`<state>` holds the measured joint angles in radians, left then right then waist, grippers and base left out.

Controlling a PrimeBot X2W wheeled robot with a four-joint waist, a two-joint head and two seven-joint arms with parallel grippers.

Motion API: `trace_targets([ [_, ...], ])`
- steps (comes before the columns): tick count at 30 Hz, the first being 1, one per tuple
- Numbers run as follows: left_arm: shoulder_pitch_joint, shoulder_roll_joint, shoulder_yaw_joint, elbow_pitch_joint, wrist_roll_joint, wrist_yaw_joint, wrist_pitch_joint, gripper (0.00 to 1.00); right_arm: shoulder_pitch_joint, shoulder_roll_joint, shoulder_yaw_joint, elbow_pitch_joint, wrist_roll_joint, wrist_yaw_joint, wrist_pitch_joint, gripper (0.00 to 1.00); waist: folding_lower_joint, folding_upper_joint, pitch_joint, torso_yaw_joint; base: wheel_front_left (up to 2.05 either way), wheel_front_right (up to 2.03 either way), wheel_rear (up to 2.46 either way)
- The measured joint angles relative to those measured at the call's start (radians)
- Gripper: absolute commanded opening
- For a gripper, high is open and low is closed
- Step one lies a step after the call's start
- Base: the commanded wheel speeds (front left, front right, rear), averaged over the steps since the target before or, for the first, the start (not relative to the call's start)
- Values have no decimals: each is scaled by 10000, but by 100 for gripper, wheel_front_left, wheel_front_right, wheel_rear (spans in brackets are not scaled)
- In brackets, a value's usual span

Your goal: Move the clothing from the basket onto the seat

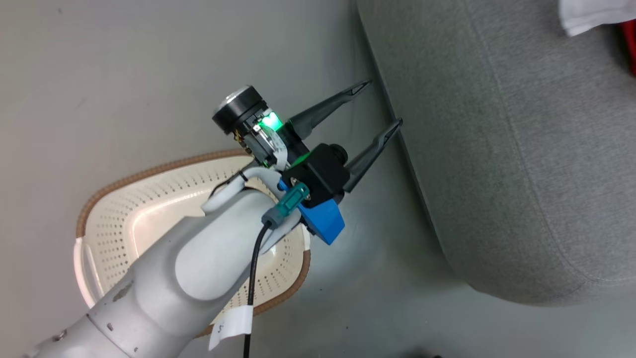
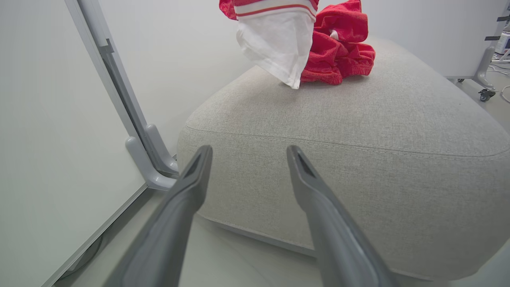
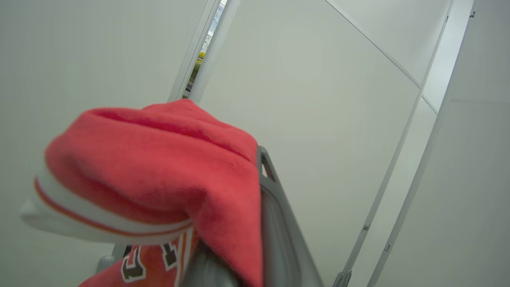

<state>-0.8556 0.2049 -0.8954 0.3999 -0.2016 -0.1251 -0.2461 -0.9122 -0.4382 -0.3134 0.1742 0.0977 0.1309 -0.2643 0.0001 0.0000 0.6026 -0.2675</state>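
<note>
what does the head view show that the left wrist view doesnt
Head view: the basket on the floor, partly under the left forearm, whose wrist has a green light.

Left wrist view: a partition panel with its foot beside the seat, a caster at far right, and a red heap of clothing on the seat with a white-panelled piece hanging in front of it.

Both: the seat, the open left pincer near its edge, and clothing, which in the head view is a white and red corner at top right.

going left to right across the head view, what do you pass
basket → left gripper, open, over the floor → seat → clothing at the top right corner
</note>
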Motion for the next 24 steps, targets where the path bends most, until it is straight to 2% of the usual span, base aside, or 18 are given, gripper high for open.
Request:
trace_targets([
  [6,-444,198,-17,-211,88,0,155,100,-293,-928,-1358,1197,173,-2,0,0,1,0,958,-8,0,0,0],
  [10,-661,328,-102,-337,107,0,245,100,-245,-1131,-1808,2054,174,-2,2,0,1,0,1501,-22,0,0,0],
  [24,-853,706,-209,-660,94,12,500,100,472,-105,-2784,3998,-545,-2,0,0,1,0,2392,-211,0,0,0],
])
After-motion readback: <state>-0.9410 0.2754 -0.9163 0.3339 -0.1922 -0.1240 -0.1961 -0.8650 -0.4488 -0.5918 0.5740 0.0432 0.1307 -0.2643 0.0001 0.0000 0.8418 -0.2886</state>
